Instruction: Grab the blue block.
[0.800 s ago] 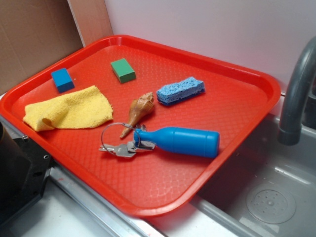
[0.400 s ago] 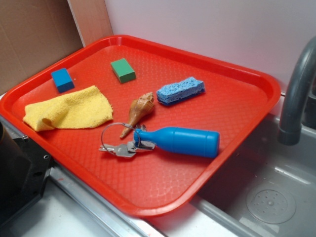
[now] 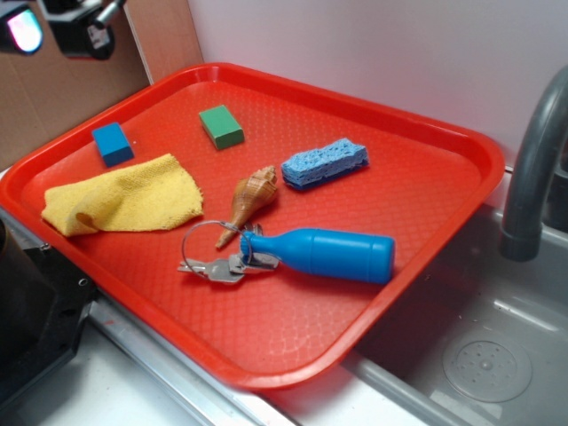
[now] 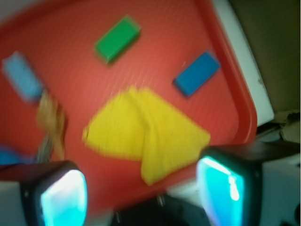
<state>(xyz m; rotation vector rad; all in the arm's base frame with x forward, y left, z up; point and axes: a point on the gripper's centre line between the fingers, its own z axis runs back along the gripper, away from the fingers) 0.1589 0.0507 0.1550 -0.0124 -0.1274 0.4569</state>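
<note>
The blue block [image 3: 113,143] is a small medium-blue cube on the red tray [image 3: 417,213] near its far left edge, just behind the yellow cloth [image 3: 124,197]. In the wrist view the blue block [image 4: 196,73] lies upper right, beside the tray's rim. My gripper [image 3: 53,25] hangs high at the top left corner of the exterior view, well above and behind the block. In the wrist view the gripper [image 4: 143,190] is open and empty, its cyan-padded fingers [image 4: 63,197] wide apart over the tray's near edge.
A green block [image 3: 221,126], a light-blue sponge [image 3: 325,161], a seashell [image 3: 248,197], keys on a ring [image 3: 213,262] and a long blue bottle [image 3: 324,254] lie on the tray. A grey faucet [image 3: 532,169] and sink [image 3: 488,355] stand to the right. Cardboard stands behind left.
My gripper has come into the exterior view at the top left corner; it was out of view before. Nothing on the tray has moved.
</note>
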